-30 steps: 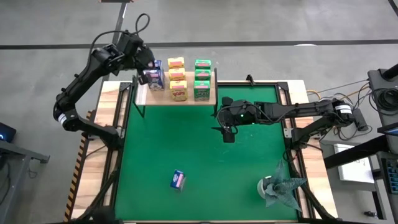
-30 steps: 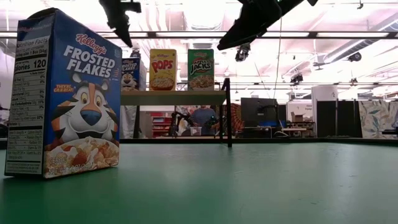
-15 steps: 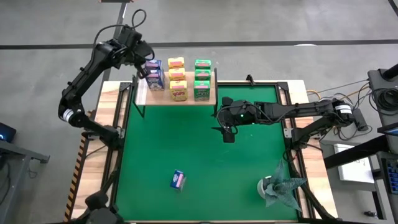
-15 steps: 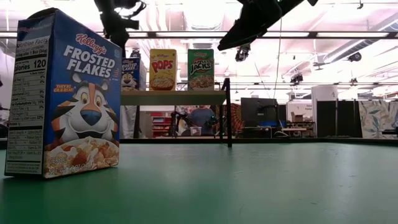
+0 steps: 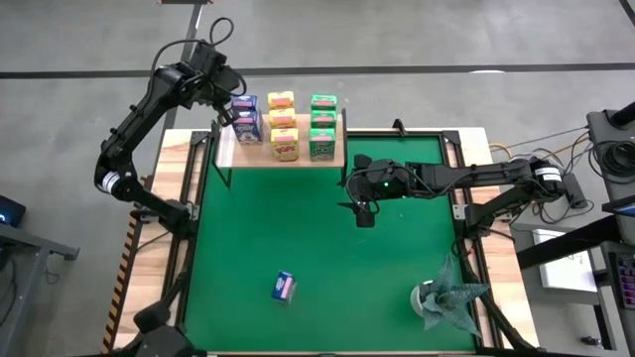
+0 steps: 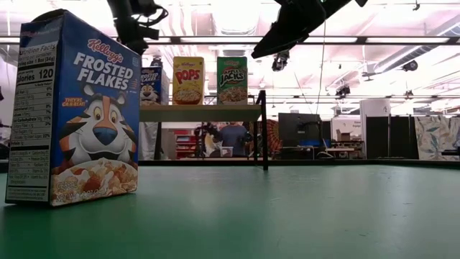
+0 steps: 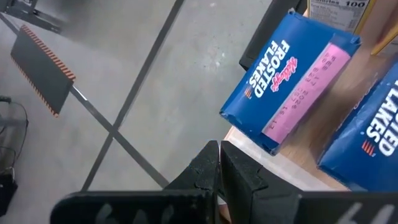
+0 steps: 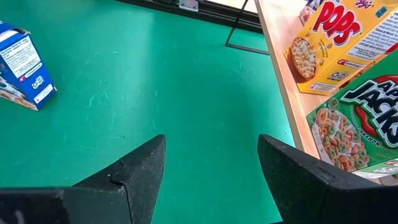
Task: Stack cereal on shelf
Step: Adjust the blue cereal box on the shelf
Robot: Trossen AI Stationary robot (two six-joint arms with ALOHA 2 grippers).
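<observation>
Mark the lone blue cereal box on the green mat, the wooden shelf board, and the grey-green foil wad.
Blue Frosted Flakes cereal box point(image 5: 284, 287): high view, its top face.
Light wooden shelf board point(image 5: 226, 151): high view, bare left end.
Grey-green foil wad with white base point(image 5: 445, 297): high view, crumpled middle.

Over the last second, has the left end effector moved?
Yes. The left end effector has shifted slightly and dropped a little, staying by the blue boxes at the shelf's left end.

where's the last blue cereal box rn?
High view: blue box stands alone on the green mat, near side, left of centre, far from the shelf.
</observation>
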